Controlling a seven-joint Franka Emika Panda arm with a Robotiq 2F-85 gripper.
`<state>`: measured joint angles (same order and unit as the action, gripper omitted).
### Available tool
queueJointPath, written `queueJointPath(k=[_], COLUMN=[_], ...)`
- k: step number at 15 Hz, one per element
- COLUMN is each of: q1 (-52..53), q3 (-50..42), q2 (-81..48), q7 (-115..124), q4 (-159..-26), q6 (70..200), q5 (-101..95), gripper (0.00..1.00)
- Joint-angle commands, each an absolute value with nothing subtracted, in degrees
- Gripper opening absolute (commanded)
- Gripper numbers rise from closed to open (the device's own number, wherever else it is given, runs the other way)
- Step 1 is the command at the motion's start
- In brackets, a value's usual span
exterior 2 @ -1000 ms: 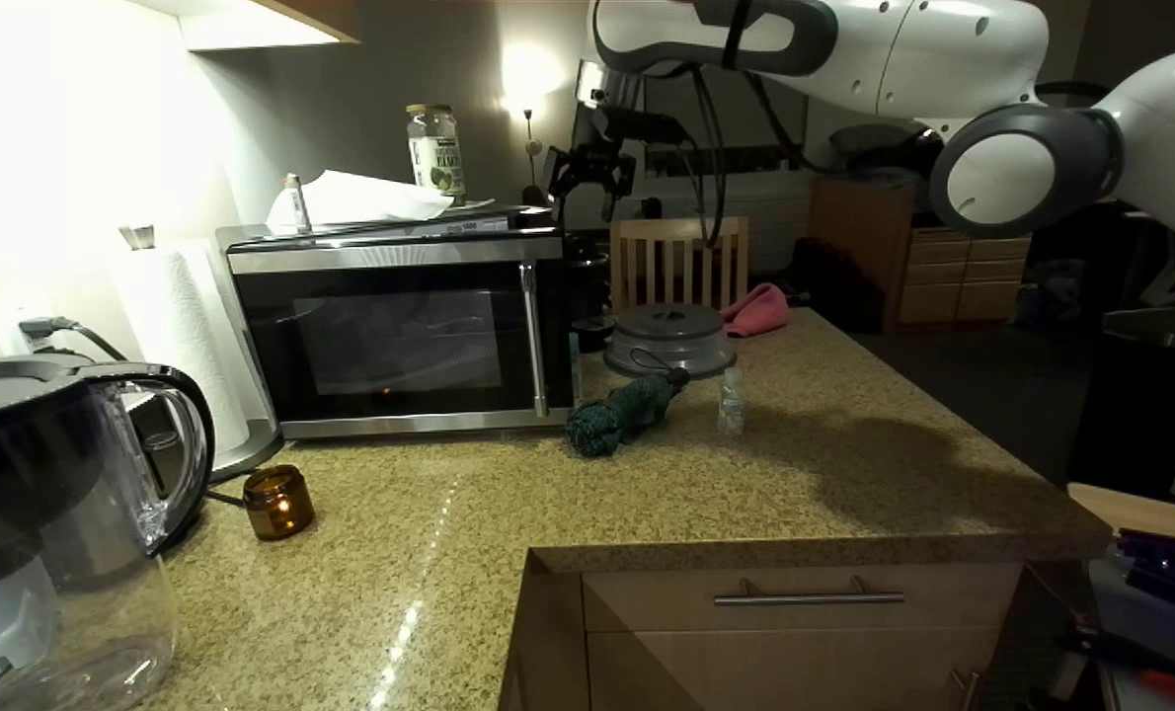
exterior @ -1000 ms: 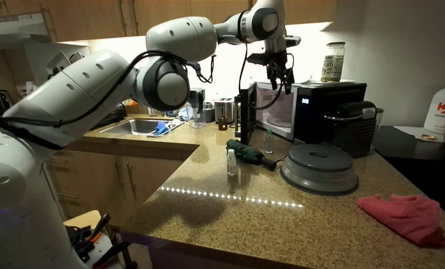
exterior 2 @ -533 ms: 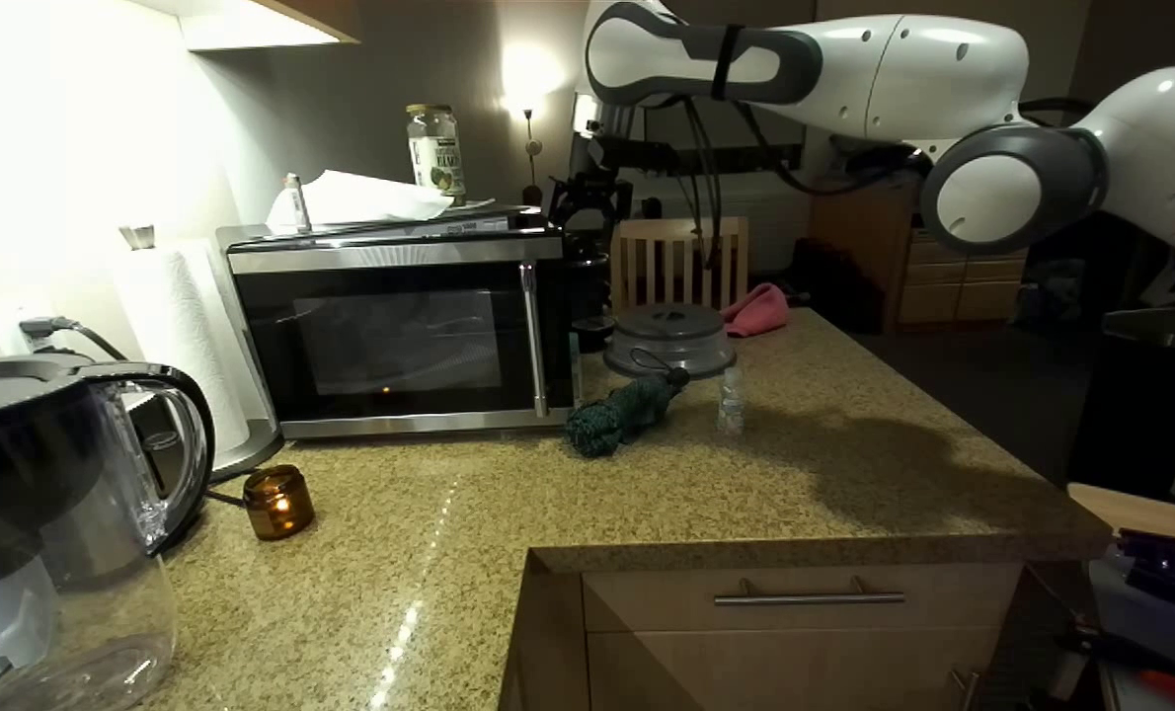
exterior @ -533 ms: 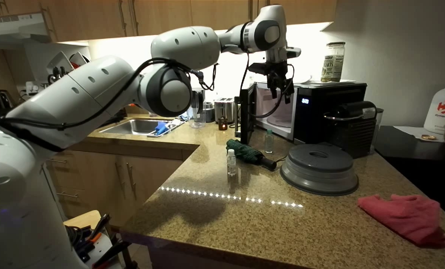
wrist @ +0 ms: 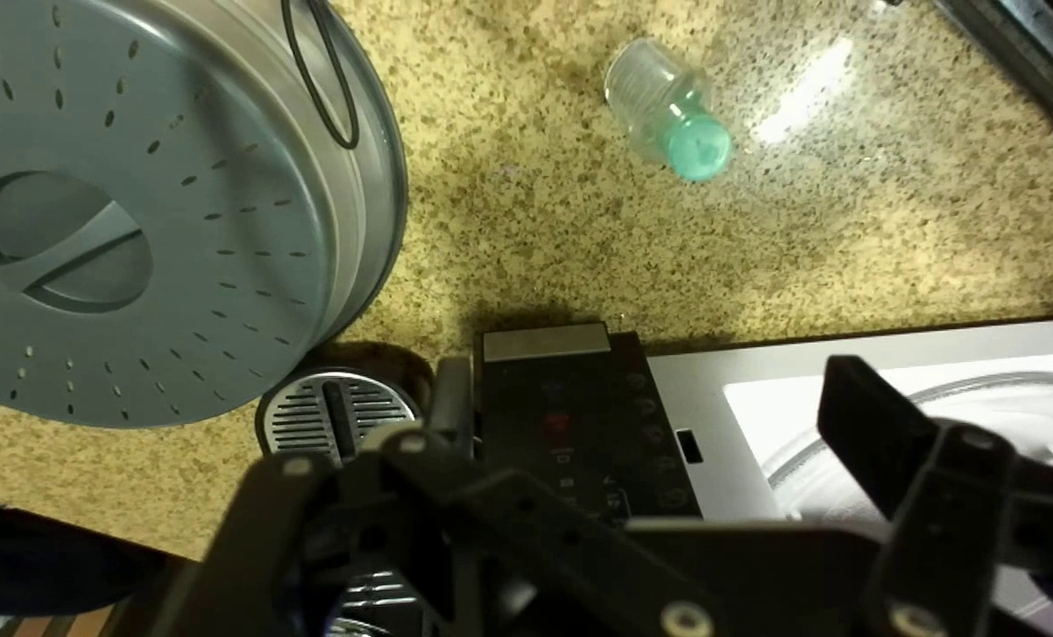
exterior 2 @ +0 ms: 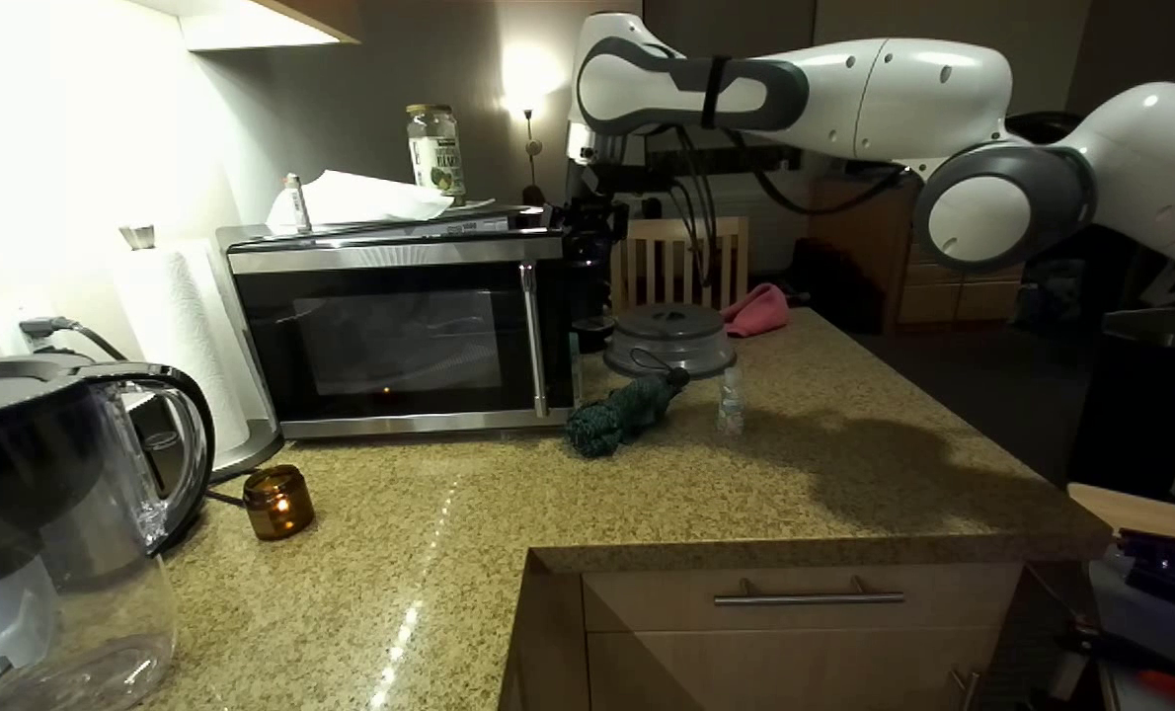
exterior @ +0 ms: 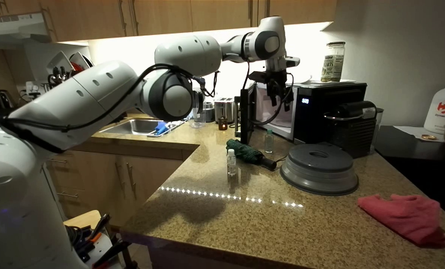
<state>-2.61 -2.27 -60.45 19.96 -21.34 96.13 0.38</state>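
My gripper (exterior: 281, 105) is open and empty, pointing down in front of the black microwave (exterior: 305, 116), whose door (exterior: 247, 116) stands open. In the wrist view, the spread fingers (wrist: 650, 389) have the control panel (wrist: 571, 407) and the lit cavity behind them. The gripper touches nothing that I can see. A clear bottle with a green cap (wrist: 659, 102) stands on the counter near the microwave, below the gripper in an exterior view (exterior: 269, 142). A green folded umbrella (exterior: 245, 151) and a white-capped clear bottle (exterior: 231, 164) are nearby. The fingertips are dark and unclear in an exterior view (exterior 2: 592, 242).
A grey ventilated cover (exterior: 319, 168) sits before the coffee machine (exterior: 351, 127). A pink cloth (exterior: 405, 218) lies near the counter's edge. A glass jar (exterior: 333, 61) and paper are on the microwave. A water pitcher (exterior 2: 64, 474) and amber jar (exterior 2: 278, 502) stand along the counter.
The arm and gripper have moved down, from about the microwave's top edge to in front of its opening. The gripper has stayed empty. The objects on the counter have not moved.
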Motion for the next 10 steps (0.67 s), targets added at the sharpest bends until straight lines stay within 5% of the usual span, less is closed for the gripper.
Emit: queueJointPath(k=[1, 10], q1=[-1.74, -0.69], q3=[-3.34, -4.51], q2=[-61.0, -61.23], q7=[19.22, 19.38], q4=[-21.58, -21.56], q6=[96.73, 96.23], q5=[-0.74, -1.93], gripper=[1.0, 1.0])
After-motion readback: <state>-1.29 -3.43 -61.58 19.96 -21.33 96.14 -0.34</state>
